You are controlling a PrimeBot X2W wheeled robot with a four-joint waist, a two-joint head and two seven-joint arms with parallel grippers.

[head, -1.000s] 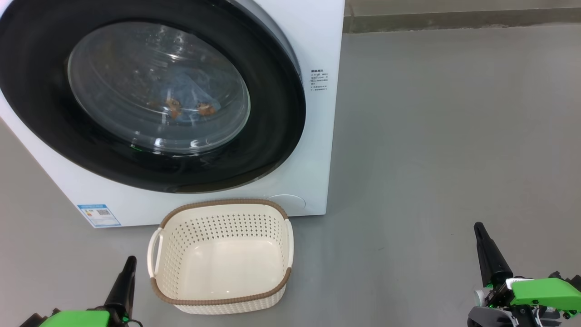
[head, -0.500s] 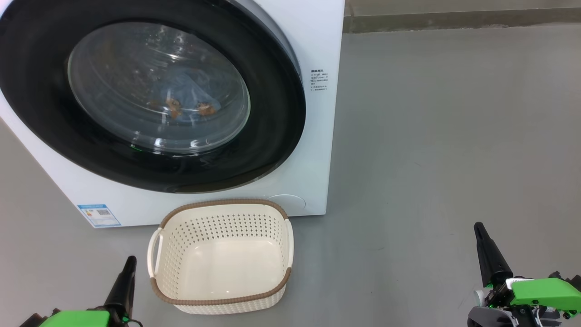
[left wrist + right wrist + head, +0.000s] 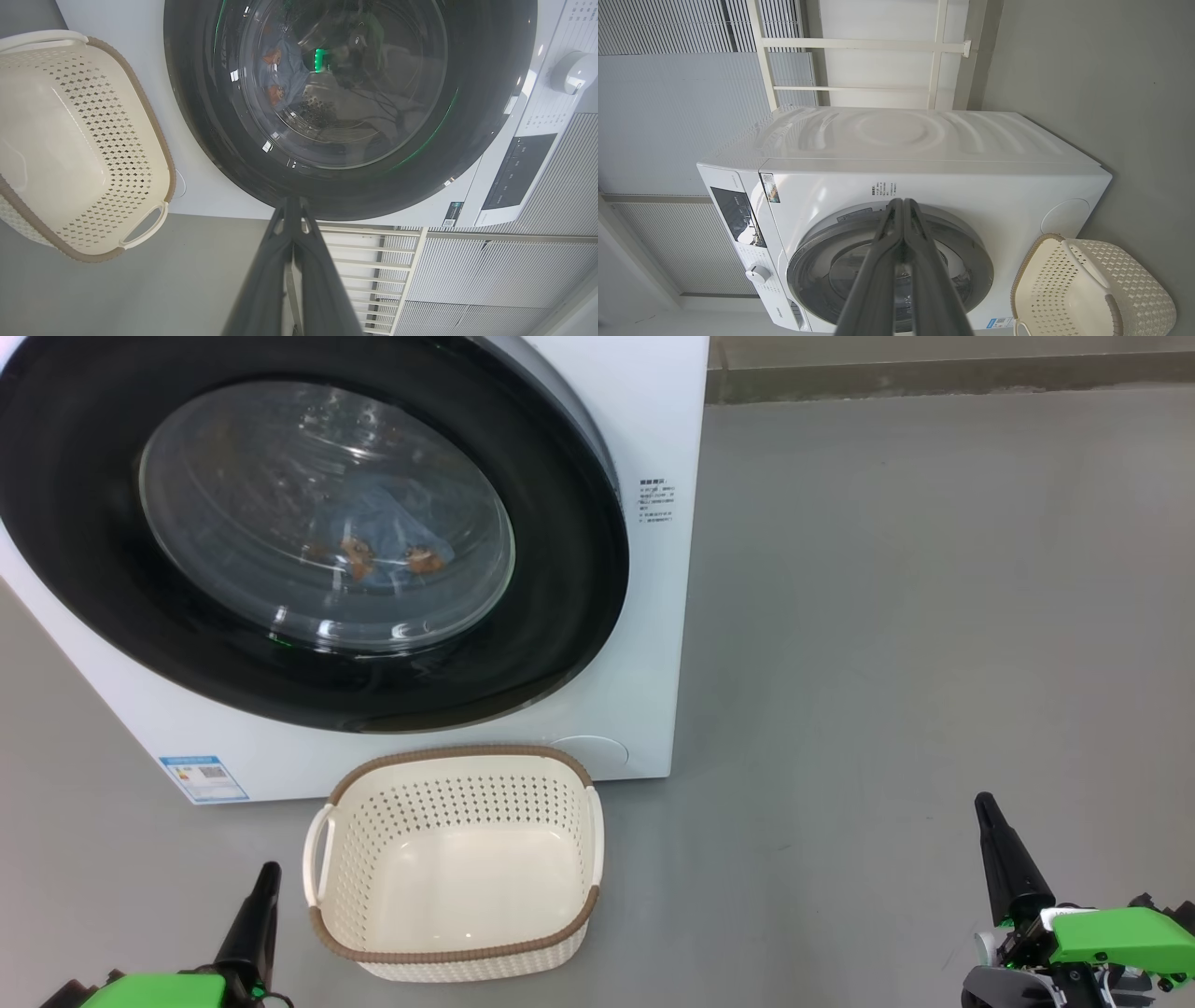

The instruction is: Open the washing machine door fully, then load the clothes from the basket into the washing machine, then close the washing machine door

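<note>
The washing machine door (image 3: 317, 537) sits shut against the washing machine (image 3: 653, 635); the clothes (image 3: 378, 537) lie inside the drum, seen through the glass (blue fabric, orange prints); the basket (image 3: 456, 955) stands on the floor (image 3: 887, 616) just before the machine, its bare bottom showing; the left end effector (image 3: 269, 873) and right end effector (image 3: 983, 803) are clenched, grasping nothing, either side of the basket.

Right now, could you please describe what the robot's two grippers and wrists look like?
The left gripper and right gripper each have two long, dark fingers tapering to a point. Behind each sits a bright green casing; the right one also shows grey and white parts.
</note>
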